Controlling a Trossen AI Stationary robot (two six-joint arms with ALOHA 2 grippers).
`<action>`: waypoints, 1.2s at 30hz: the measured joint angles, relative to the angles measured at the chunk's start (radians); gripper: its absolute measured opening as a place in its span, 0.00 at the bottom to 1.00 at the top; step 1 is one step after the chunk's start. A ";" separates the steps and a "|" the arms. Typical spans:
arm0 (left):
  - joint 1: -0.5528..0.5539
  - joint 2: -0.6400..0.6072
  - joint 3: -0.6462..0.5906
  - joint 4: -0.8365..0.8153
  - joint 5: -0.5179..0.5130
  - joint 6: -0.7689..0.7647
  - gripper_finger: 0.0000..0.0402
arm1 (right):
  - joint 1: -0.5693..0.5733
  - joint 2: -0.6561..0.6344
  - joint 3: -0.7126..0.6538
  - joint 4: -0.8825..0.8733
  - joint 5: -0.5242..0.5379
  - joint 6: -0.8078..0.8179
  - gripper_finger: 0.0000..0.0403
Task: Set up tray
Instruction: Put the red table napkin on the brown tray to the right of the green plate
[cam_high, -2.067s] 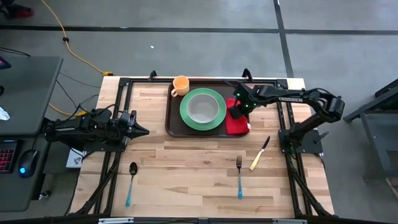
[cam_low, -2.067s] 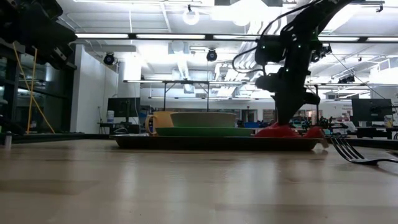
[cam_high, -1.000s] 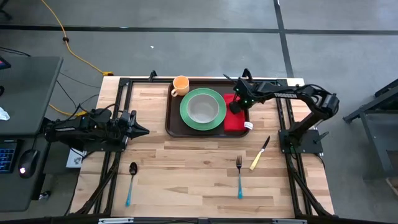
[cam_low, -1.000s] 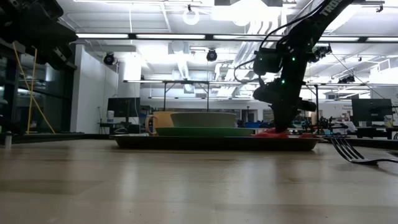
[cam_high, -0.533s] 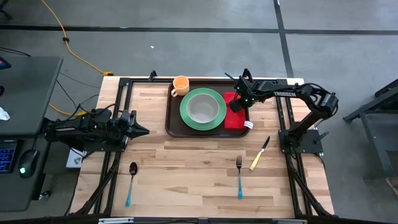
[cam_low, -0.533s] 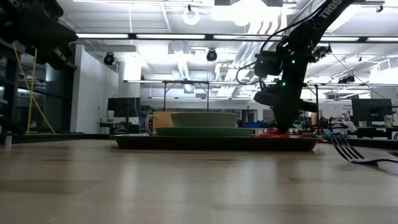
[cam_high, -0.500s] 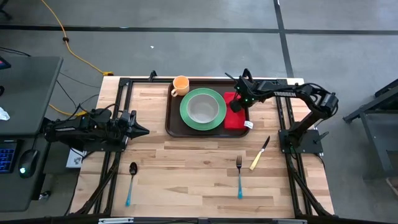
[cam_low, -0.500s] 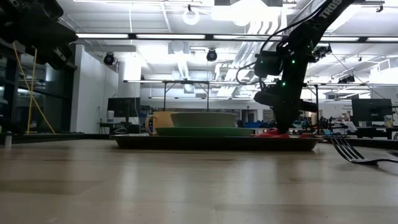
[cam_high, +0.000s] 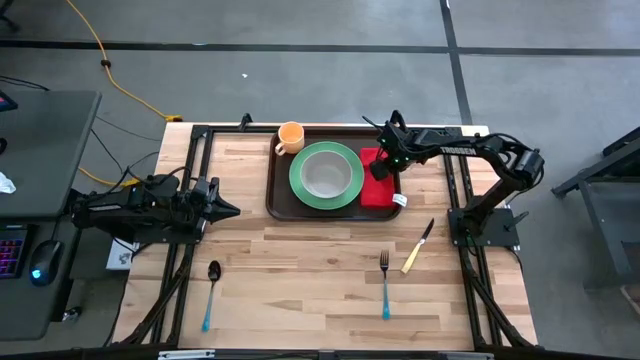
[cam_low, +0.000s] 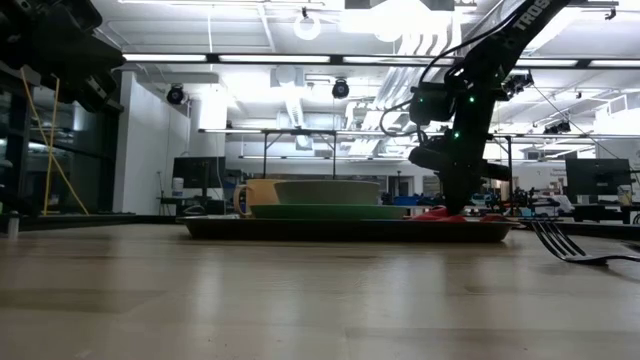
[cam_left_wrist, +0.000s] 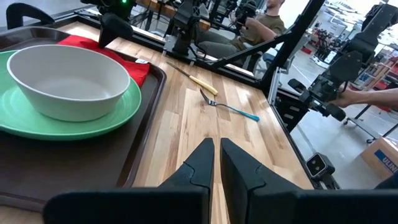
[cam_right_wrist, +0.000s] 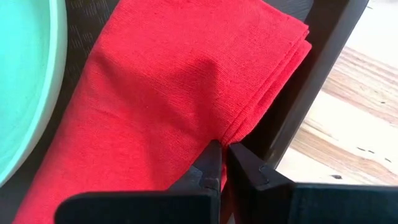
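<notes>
My right gripper clamped on red napkin edge inside tray, arm reaching across. Left gripper nearly closed, empty, parked.

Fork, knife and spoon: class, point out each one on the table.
fork (cam_high: 385, 285), high view, on the middle of its length.
knife (cam_high: 418, 246), high view, where blade meets yellow handle.
spoon (cam_high: 211, 295), high view, on its handle below the dark bowl.

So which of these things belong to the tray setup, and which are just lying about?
Job:
tray
green plate
bowl
orange mug
red napkin, pinched by right hand
knife
fork
spoon

Lying about:
yellow cable
computer mouse
</notes>
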 joint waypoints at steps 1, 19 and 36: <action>0.000 0.000 0.000 0.000 0.000 0.000 0.14 | 0.000 0.000 0.000 0.000 -0.001 0.000 0.00; 0.000 0.000 0.000 0.003 0.000 0.000 0.14 | 0.000 0.000 0.000 0.027 -0.017 -0.024 0.00; 0.000 0.000 0.000 0.003 0.001 0.000 0.14 | 0.000 0.000 0.000 0.032 0.000 -0.024 0.00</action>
